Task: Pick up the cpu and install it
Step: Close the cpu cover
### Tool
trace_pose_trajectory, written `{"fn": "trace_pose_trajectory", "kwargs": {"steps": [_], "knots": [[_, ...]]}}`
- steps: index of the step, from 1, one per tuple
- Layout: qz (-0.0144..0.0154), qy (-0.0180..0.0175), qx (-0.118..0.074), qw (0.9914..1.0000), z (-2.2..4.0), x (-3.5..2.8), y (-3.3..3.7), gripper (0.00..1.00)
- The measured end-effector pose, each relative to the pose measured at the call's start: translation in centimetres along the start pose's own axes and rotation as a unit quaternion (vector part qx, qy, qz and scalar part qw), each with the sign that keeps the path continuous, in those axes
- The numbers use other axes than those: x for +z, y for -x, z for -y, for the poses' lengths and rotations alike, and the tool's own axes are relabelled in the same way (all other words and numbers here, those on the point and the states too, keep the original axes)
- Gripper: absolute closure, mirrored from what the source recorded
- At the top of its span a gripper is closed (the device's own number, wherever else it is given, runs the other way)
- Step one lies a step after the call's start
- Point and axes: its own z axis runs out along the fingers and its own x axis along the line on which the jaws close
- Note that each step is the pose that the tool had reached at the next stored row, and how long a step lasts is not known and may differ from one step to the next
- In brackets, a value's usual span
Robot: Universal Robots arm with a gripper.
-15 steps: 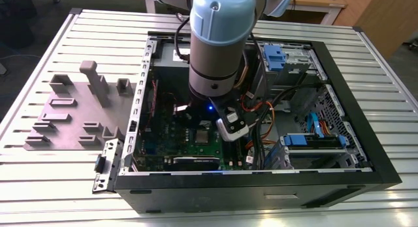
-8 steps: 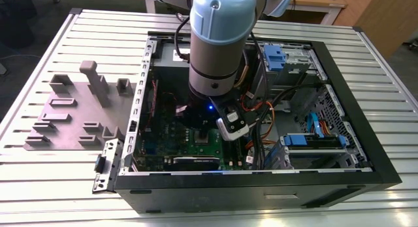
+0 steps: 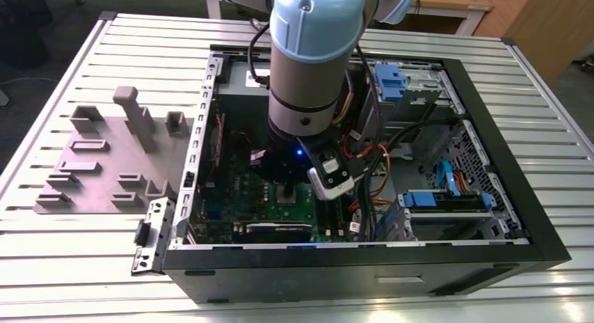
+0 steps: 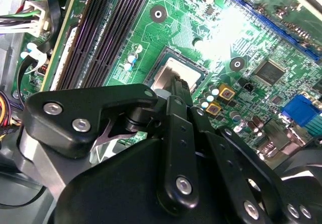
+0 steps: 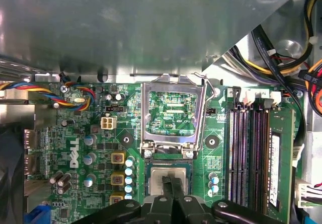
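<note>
The cpu (image 5: pixel 157 175), a silver-grey square chip, lies flat in the socket of the green motherboard (image 5: pixel 85 133) inside the open computer case (image 3: pixel 371 271). The socket's metal load plate (image 5: pixel 171 116) stands flipped open beside it. My gripper (image 5: pixel 171 184) reaches down into the case in the exterior view (image 3: pixel 289 189). Its two black fingers are shut together, with the tips over the middle of the cpu (image 4: pixel 168 68). From these views I cannot tell if the tips touch the chip. The fingers hide part of the cpu.
Dark memory slots (image 5: pixel 251 148) run along one side of the socket, and coloured cable bundles (image 5: pixel 70 93) lie near the case wall. Blue drive bays (image 3: pixel 446 198) and cables fill the case at the exterior view's right. A grey-purple moulded plate (image 3: pixel 102 163) sits on the slatted table (image 3: pixel 83 267).
</note>
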Motion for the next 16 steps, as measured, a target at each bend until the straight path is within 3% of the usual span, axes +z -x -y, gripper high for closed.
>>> {"fn": "trace_pose_trajectory", "kwargs": {"steps": [16], "knots": [[0.0, 0.0, 0.0, 1.0, 0.0, -0.61, -0.01, 0.89]]}}
